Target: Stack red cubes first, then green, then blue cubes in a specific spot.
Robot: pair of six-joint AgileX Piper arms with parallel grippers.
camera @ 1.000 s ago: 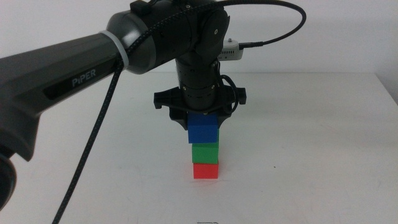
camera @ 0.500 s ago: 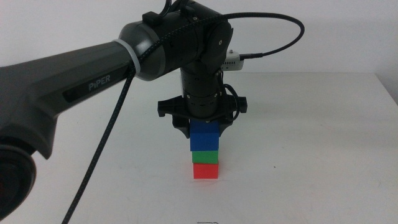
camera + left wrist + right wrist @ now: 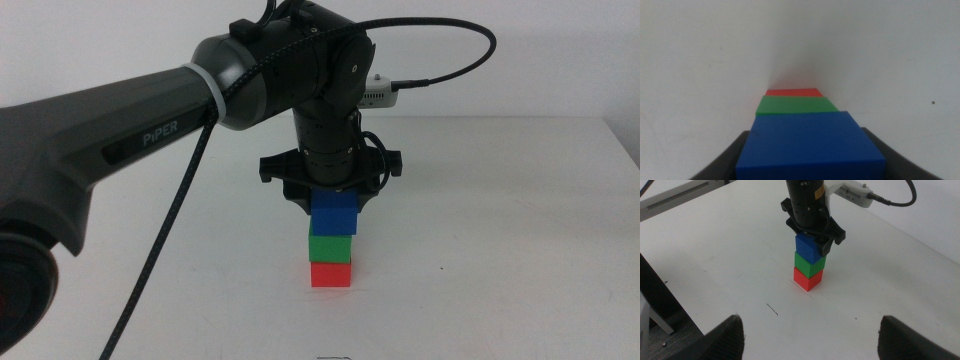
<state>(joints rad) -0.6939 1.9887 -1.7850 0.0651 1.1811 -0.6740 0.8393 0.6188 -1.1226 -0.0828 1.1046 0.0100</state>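
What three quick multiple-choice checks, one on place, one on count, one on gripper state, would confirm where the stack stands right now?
1. Where is the blue cube?
A. On the bare table beside the stack
B. On top of the green cube
C. Under the red cube

2. How many cubes stand in the column?
A. Two
B. Three
C. Four

3. What is the left gripper doing?
A. Shut on the blue cube
B. Open and well away from the stack
C. Shut on the red cube

Answers:
1 B: the middle view shows blue directly above green, with red at the bottom on the table.
2 B: red, green and blue are the only cubes in sight.
3 A: the left wrist view shows the blue cube between its jaws. The right gripper waits open, back from the stack.
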